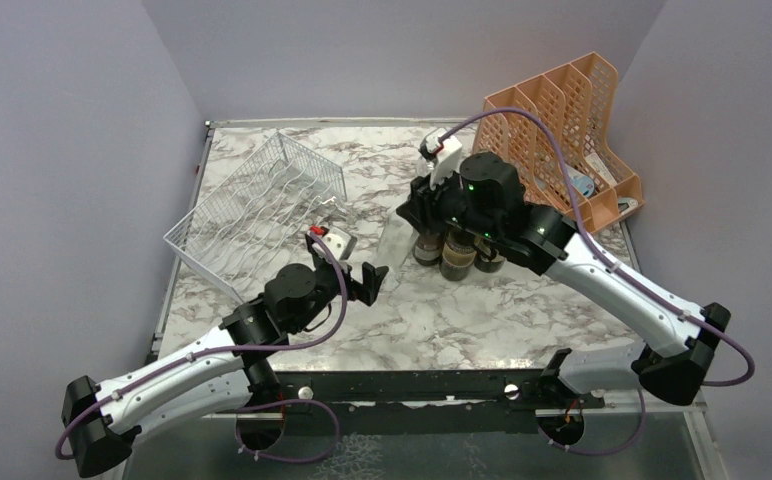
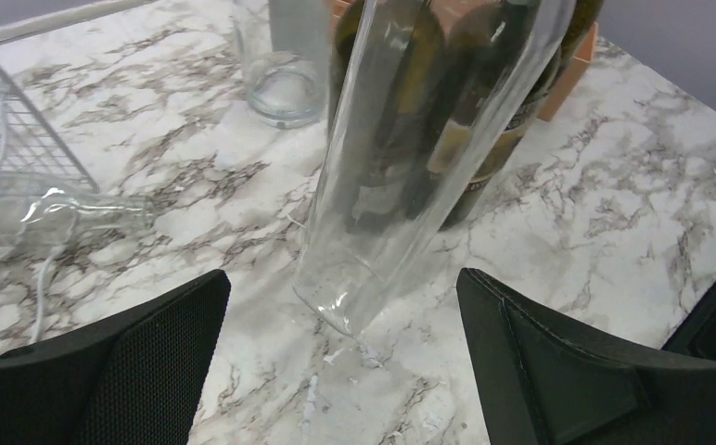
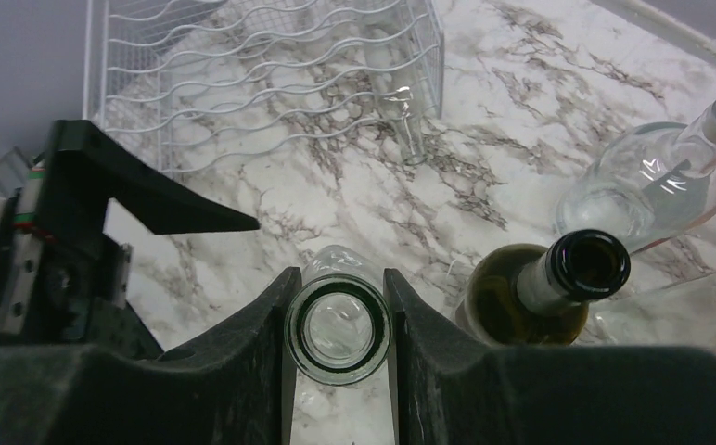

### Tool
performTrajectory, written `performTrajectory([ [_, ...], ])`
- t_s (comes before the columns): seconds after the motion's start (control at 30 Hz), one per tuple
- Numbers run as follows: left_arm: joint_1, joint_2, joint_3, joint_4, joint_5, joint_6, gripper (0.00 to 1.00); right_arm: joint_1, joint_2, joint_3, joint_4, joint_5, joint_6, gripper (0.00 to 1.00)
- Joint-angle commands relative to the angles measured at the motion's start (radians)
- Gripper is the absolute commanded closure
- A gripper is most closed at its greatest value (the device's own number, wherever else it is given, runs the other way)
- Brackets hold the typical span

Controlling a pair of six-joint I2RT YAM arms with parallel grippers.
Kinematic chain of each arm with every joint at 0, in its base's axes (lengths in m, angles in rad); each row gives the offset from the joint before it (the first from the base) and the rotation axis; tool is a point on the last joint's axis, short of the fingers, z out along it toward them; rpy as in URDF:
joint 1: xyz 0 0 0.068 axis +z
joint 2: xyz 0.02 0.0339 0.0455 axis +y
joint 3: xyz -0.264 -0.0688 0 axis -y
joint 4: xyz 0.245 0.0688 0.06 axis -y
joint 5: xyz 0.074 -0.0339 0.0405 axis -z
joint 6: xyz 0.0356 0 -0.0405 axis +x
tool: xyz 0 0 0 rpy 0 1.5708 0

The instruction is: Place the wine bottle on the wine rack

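The wine rack of thin white wire stands at the back left; it also shows in the right wrist view. My right gripper is shut on the neck of a clear wine bottle. The bottle hangs tilted, its base just above the marble between my left fingers. My left gripper is open and touches nothing. In the top view the right gripper is at the table's middle and the left gripper sits just in front of it.
Dark green bottles stand right of the held bottle; one is beside my right fingers. A clear capped bottle stands farther back. Another clear bottle lies in the rack. A peach-orange file holder stands at the back right.
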Motion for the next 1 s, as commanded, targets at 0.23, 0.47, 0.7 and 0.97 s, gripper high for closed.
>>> performTrajectory([
  [0.23, 0.001, 0.073, -0.101, 0.292, 0.333, 0.117, 0.03, -0.001, -0.219, -0.063, -0.077, -0.211, 0.074, 0.93],
  [0.47, 0.001, 0.149, -0.071, 0.363, 0.505, 0.188, 0.15, 0.0, -0.276, -0.072, -0.092, -0.305, 0.064, 0.93],
  [0.7, 0.001, 0.186, -0.027, 0.375, 0.557, 0.263, 0.57, -0.001, -0.305, -0.086, -0.119, -0.318, 0.052, 0.92],
  [0.97, 0.0, 0.151, 0.011, 0.357, 0.553, 0.418, 1.0, 0.0, -0.334, -0.076, -0.178, -0.353, 0.046, 0.52],
])
